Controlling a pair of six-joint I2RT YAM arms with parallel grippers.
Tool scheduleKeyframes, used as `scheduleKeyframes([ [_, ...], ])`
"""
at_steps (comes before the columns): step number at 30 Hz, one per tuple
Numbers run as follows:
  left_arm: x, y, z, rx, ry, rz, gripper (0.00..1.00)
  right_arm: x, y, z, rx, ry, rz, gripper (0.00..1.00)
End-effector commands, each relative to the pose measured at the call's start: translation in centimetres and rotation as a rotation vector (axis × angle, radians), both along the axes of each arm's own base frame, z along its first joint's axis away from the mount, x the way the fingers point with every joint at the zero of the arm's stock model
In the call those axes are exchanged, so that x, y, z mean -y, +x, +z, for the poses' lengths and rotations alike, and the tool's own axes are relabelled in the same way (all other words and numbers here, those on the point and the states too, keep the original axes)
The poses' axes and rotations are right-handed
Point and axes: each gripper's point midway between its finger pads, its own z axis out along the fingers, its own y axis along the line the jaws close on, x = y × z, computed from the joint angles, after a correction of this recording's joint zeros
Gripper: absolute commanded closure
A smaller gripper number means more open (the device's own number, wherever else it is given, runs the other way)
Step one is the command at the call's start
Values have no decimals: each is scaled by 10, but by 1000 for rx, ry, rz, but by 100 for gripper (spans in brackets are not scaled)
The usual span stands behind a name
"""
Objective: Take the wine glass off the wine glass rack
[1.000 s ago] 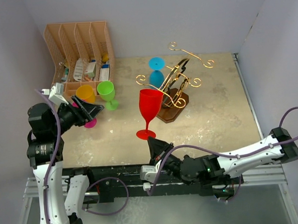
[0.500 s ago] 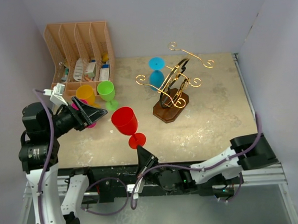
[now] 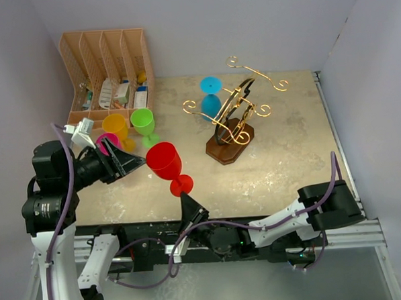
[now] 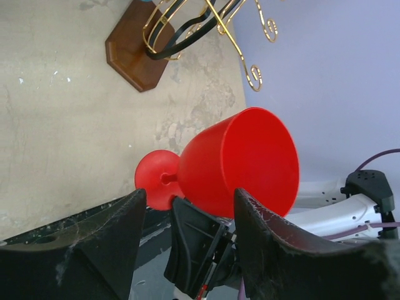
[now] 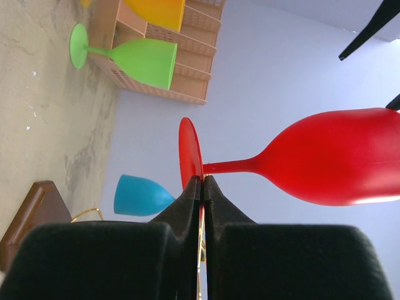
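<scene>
The red wine glass (image 3: pixel 163 160) hangs tilted over the table's near left part, bowl toward my left gripper (image 3: pixel 132 162). My right gripper (image 3: pixel 185 198) is shut on the rim of its foot (image 5: pixel 189 153), fingers pinching the thin disc. In the left wrist view the red wine glass (image 4: pixel 244 162) fills the space just past my left gripper (image 4: pixel 189 199), whose jaws stand wide apart; the right fingertip overlaps the bowl's edge, contact unclear. The gold wine glass rack (image 3: pixel 235 111) on its brown base (image 3: pixel 229 148) stands mid-table with a blue glass (image 3: pixel 211 95) behind it.
A tan slotted organizer (image 3: pixel 108 61) sits at the back left. An orange glass (image 3: pixel 114 125), a green glass (image 3: pixel 144 123) and a pink glass (image 3: pixel 106 140) stand in front of it, close behind my left gripper. Walls enclose the table on three sides.
My right gripper carried the red wine glass left and nearer, tilting its bowl toward the left gripper. The left gripper's jaws narrowed slightly.
</scene>
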Motion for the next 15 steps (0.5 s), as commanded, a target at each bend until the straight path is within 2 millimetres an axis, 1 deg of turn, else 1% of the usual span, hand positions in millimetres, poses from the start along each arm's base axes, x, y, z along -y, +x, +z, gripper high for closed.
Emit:
scheduleKeyframes([
  [1, -2, 1, -8, 5, 41, -5, 39, -3, 3, 23, -13, 100, -29, 100],
  [4, -3, 3, -6, 9, 48, -1, 39, -7, 2, 19, -17, 91, -31, 100],
  [10, -5, 7, -11, -4, 67, 6, 39, -10, 2, 15, -19, 81, -34, 100],
  [15, -6, 8, -9, 6, 71, 9, 39, -10, 2, 12, -30, 72, -37, 100],
])
